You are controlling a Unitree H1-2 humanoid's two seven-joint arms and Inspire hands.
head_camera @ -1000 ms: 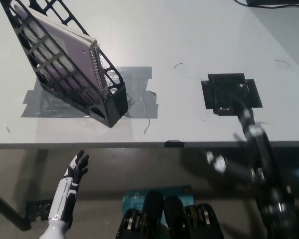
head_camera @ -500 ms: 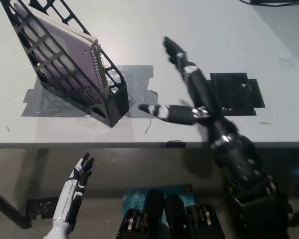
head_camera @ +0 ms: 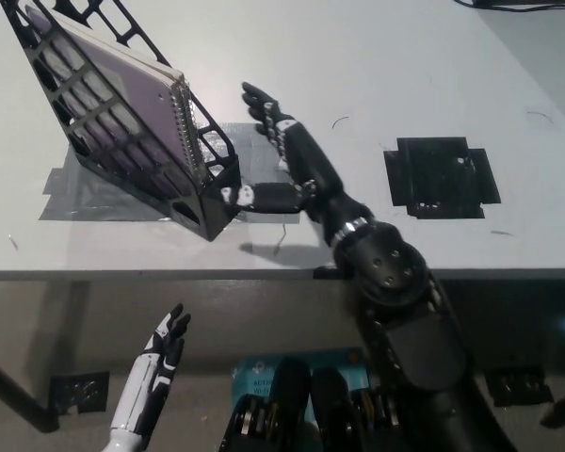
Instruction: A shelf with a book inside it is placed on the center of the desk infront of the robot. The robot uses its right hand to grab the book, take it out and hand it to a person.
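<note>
1. While the black right hand [head_camera: 281,155] reaches over the desk [head_camera: 386,85] from the lower right, its fingers are spread apart and hold nothing; the fingertips point up and left toward the shelf [head_camera: 122,122], and the thumb sticks out leftward, its tip just beside the shelf's lower front corner
2. Whether the thumb actually touches the shelf cannot be told from this view
3. The shelf is a black open-lattice file holder, tilted and lying at the upper left of the desk, its base resting on a patch of grey tape [head_camera: 254,179]
4. The book [head_camera: 127,99], a spiral-bound notebook with a pale purple cover, sits inside the shelf, with its wire binding facing the right hand
5. The book is not gripped; the right hand lies just beside the shelf's open end
6. The white left hand [head_camera: 160,363] hangs below the desk edge at the lower left, well apart from the shelf, fingers loosely spread and empty
7. A black square patch [head_camera: 441,177] lies on the desk to the right of the right arm
</note>
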